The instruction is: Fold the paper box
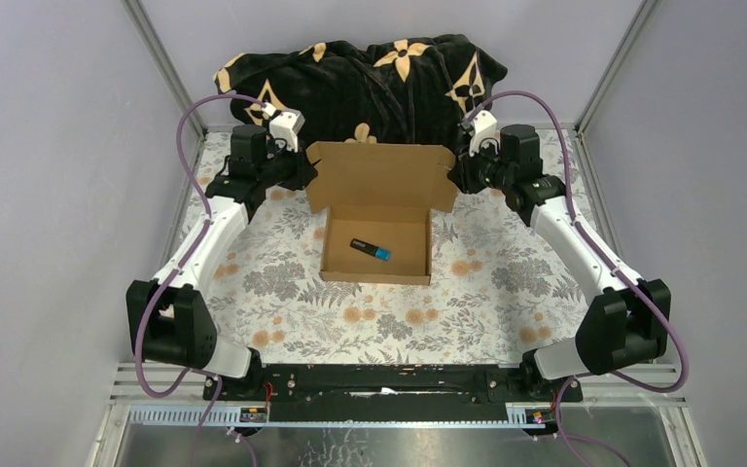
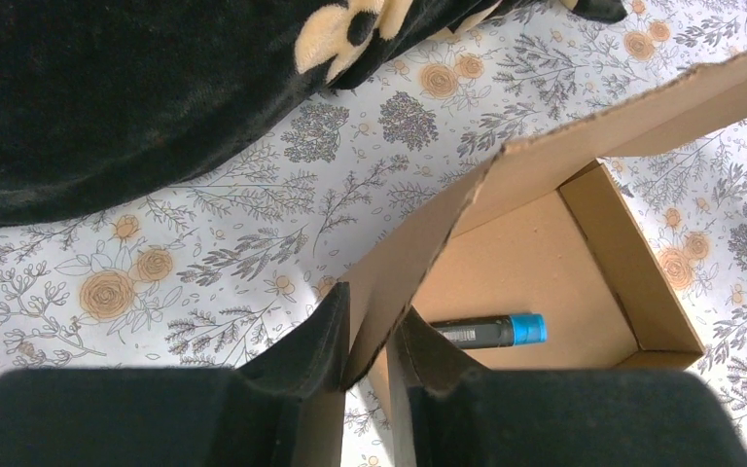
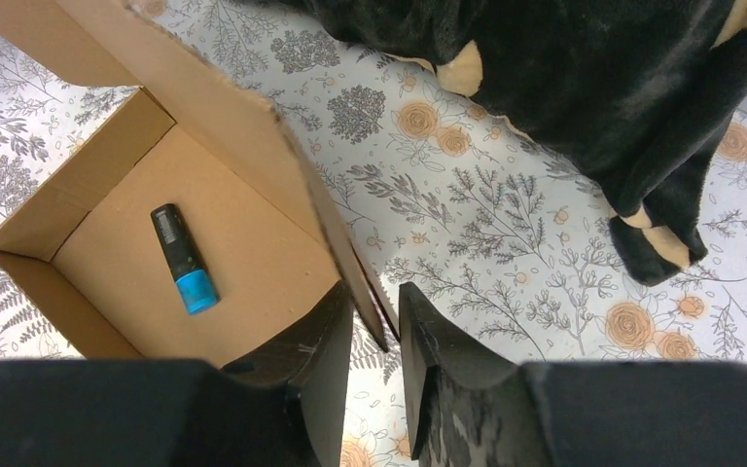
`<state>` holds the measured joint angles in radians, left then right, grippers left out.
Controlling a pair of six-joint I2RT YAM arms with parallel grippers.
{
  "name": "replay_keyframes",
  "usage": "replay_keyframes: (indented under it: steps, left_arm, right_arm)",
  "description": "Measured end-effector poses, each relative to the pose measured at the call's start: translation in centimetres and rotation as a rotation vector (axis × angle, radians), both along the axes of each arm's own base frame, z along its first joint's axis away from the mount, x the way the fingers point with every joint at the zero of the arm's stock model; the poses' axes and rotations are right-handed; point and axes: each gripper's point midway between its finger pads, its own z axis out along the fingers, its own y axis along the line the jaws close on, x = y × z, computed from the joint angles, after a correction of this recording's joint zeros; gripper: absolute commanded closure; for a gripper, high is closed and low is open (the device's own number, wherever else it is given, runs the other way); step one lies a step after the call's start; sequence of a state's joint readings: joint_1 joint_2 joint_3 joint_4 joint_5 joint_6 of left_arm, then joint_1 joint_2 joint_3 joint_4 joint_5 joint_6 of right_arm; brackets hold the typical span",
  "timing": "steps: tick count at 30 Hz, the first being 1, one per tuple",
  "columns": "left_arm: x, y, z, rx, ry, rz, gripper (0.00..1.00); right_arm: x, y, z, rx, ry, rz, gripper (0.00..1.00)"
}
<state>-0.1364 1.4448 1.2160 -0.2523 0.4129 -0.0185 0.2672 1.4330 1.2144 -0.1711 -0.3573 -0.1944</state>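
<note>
Cardboard sat between both pairs of jaws when we looked. The box (image 1: pixel 399 233) lay in the middle of the tabletop (image 1: pixel 282 292). Its tray was open upward and its lid (image 1: pixel 379 173) stood up at the far side, just in front of a black blanket (image 1: pixel 370 83). A small black tube (image 1: pixel 371 250) with a blue end lay loose on the tray floor, apart from the walls.

From the left wrist we saw the left jaws nearly together on the lid's left flap (image 2: pixel 399 263). The flap's lower edge ran down into the narrow gap and both fingers (image 2: pixel 316 341) were still closing on the cardboard, so we read it as not yet pinched.

From the right wrist the right jaws were a little wider apart, set at the lid's right flap (image 3: pixel 340 258). The flap's lower corner hung in the gap, close against one finger (image 3: pixel 326 336), with a sliver of space before the other. We could not tell whether those jaws clamped the flap or only straddled it.

From above, the left arm (image 1: pixel 209 238) and right arm (image 1: pixel 569 238) each reached in from its own side to an end of the lid, well apart from the tube.
</note>
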Motion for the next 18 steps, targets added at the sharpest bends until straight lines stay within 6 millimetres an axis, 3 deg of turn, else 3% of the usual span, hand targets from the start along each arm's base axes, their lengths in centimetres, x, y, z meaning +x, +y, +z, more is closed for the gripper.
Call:
replay_keyframes:
  steps: [7, 18]
  left_arm:
    - [0.0, -0.2, -0.4, -0.006, 0.013, -0.013, 0.79]
    - [-0.1, -0.9, -0.2, 0.001, 0.022, 0.002, 0.87]
  right_arm:
    - [0.2, 0.4, -0.2, 0.012, 0.015, 0.007, 0.81]
    - [-0.5, 1.9, -0.4, 0.028, 0.041, 0.009, 0.84]
